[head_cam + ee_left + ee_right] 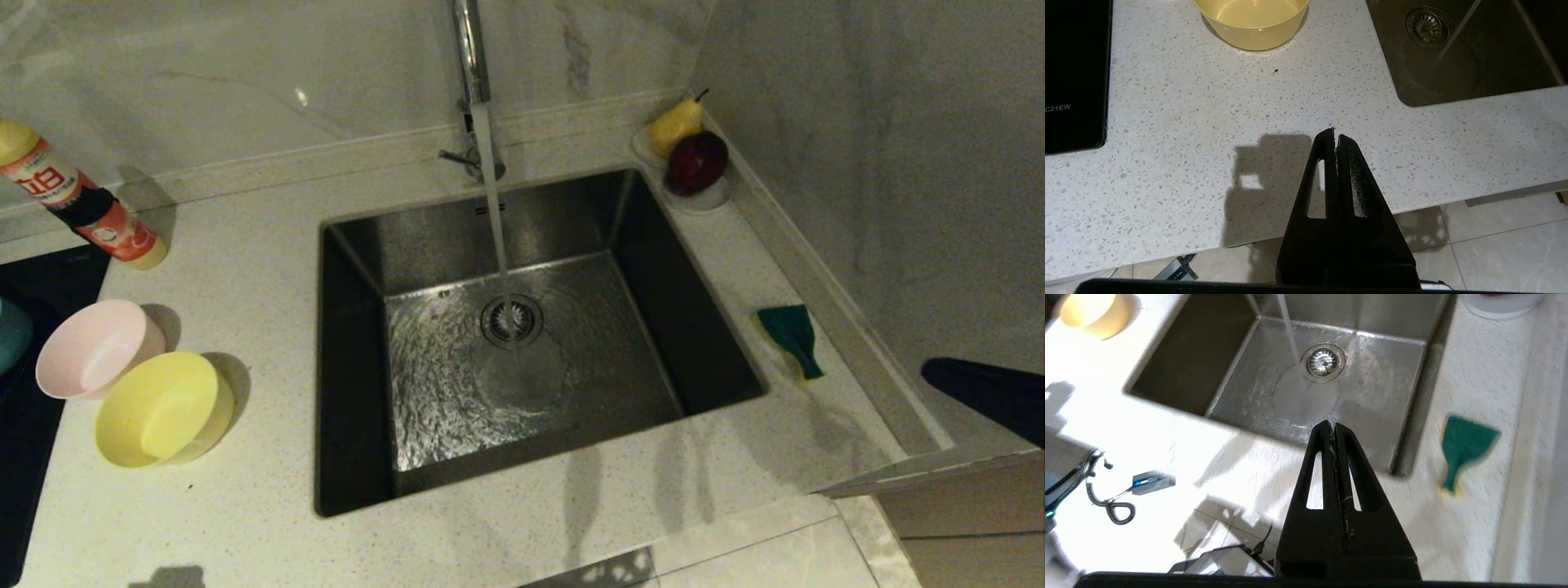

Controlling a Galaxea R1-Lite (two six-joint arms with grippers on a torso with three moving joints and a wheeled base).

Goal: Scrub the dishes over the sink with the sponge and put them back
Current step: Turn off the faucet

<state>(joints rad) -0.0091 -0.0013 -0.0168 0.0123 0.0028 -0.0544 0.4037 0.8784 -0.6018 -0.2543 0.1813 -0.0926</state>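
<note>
Water runs from the tap (472, 57) in a thin stream down into the sink (563, 220) and falls just in front of the round drain (512, 320) in the middle of the wet steel floor. The sponge (790, 336) lies on the counter (245, 261) to the right of the sink, near the low ledge along the wall, with its green face up and a little yellow foam showing at the edge; it looks pinched narrow at one end. The right gripper (1334, 426) hangs to the front right of the sink with its two fingers pressed together and nothing between them. The sponge is well apart from it, on the counter at the right of the sink, and is not touched. The left gripper (1334, 134) is over the front part of the counter at the left of the sink, also with fingers together and empty. The yellow bowl (162, 410) stands on the counter beyond this gripper, apart from it, and the pink bowl (95, 348) stands just beside the yellow one, almost touching. A blue bowl (11, 333) shows only as a small part at the left border. A soap bottle (77, 199) stands upright near the wall at the left. In the corner behind the sink a small white dish (702, 200) carries a dark red fruit (696, 162) and a yellow pear (676, 126).
</note>
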